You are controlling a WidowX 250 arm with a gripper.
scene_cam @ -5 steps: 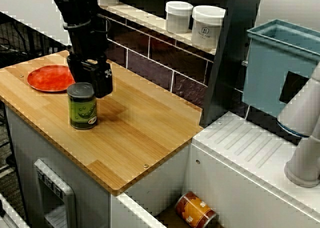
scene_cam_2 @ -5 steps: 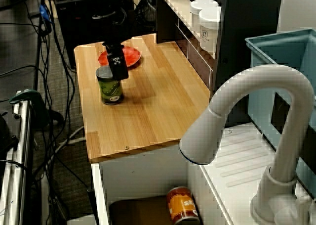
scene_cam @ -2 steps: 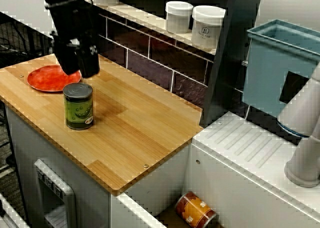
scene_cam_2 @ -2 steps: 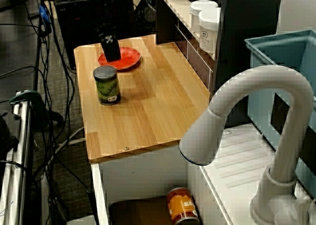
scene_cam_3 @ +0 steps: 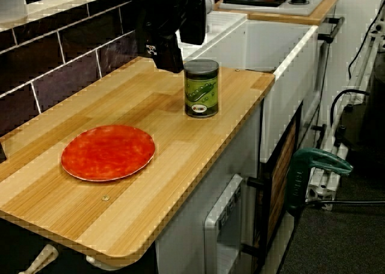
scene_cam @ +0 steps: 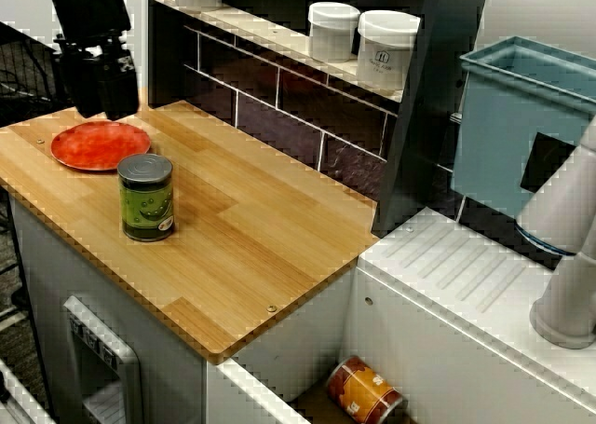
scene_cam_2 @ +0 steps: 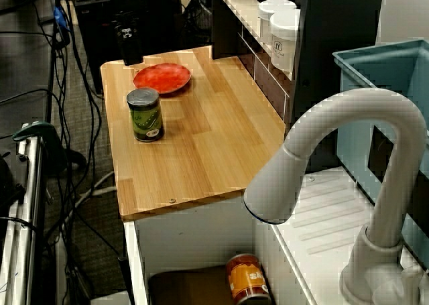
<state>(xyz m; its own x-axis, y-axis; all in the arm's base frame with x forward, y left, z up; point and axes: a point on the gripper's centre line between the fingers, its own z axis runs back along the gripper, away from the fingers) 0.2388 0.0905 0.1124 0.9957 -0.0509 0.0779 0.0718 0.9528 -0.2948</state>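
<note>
The robot arm's dark gripper [scene_cam: 98, 102] is hovering well above the outer end of the wooden counter [scene_cam: 261, 247] — whether its jaws are standing wide or narrow cannot be told from any view. A red plate [scene_cam: 100, 145] is lying flat to one side of the gripper. A green can [scene_cam: 146, 197] is standing upright on the counter beyond the plate, lower than the gripper and on its sink side, apart from both. In the view past the faucet [scene_cam_2: 335, 144], the gripper is hanging over the counter's left side, beside the plate. Far from the gripper, an orange can [scene_cam: 365, 391] is lying on its side down in the sink [scene_cam: 298, 345] — and two white jars [scene_cam: 332, 31] are sitting on the shelf [scene_cam: 261, 28].
</note>
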